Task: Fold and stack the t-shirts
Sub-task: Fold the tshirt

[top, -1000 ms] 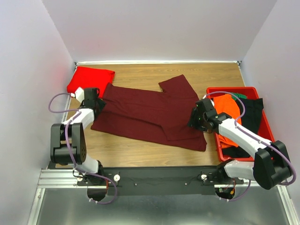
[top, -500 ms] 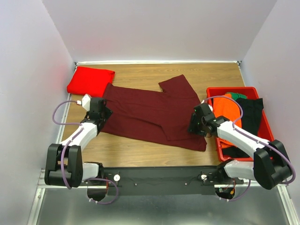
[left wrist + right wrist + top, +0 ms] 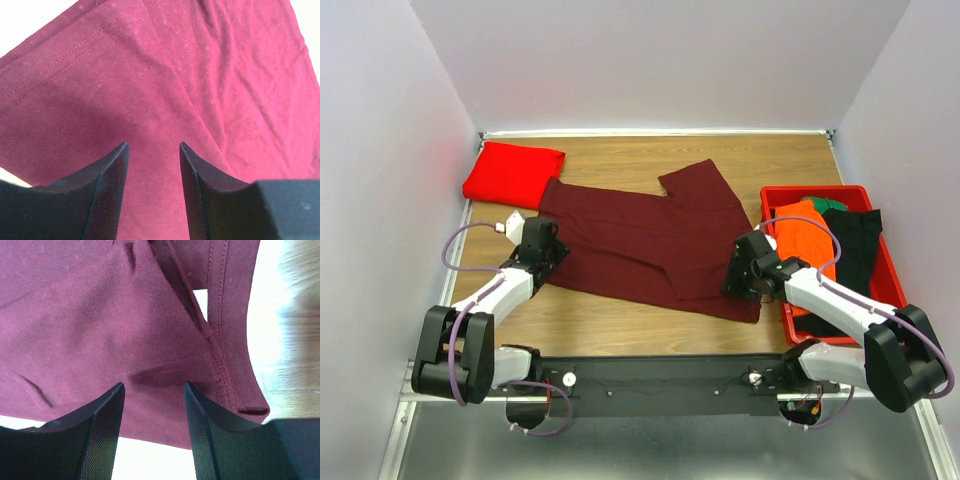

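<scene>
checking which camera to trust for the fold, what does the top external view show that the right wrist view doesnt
Only the top external view shows the whole layout: the folded red t-shirt at the far left corner, the red bin of clothes on the right, and the left gripper at the maroon t-shirt's left edge. Only the right wrist view shows the stitched seams and ribbed band up close, beyond the right gripper's open jaws. Both show the maroon cloth and the wooden table.
</scene>
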### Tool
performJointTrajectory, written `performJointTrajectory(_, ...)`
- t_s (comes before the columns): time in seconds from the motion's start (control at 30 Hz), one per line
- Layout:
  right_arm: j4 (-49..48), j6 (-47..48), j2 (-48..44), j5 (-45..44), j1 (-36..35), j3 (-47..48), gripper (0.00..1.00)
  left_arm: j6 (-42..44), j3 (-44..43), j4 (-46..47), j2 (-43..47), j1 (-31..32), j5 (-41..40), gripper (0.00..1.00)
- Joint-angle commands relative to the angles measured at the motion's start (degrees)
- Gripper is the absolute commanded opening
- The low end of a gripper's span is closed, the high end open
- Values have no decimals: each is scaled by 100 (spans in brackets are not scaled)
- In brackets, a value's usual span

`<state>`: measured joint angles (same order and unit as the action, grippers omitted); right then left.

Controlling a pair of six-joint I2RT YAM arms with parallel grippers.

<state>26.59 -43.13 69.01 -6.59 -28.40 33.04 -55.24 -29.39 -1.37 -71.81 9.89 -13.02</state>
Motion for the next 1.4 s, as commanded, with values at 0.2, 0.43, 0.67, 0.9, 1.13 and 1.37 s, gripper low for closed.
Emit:
performJointTrajectory(0.2,-31,-283,217,-369,-43,194,57,-13,179,102,-158,22,-131,52)
performJointTrajectory(0.43,-119,-257,481,-527,-43,379,51,5,240,233,-167,22,-105,52)
performJointTrajectory(0.67,-172,-222,578,-519,-43,563,22,31,258,251,-202,22,-87,51)
performJointTrajectory(0.9,-180,-169,640,-536,-42,792,3,66,232,251,-237,22,-61,50)
performJointTrajectory(1.13,-259,-72,1236,-782,-43,1556,0,128,197,260,-246,22,-52,50)
performJointTrajectory(1.37,-382,7,2325,-1002,-16,2565,0,216,118,268,-325,22,-26,50)
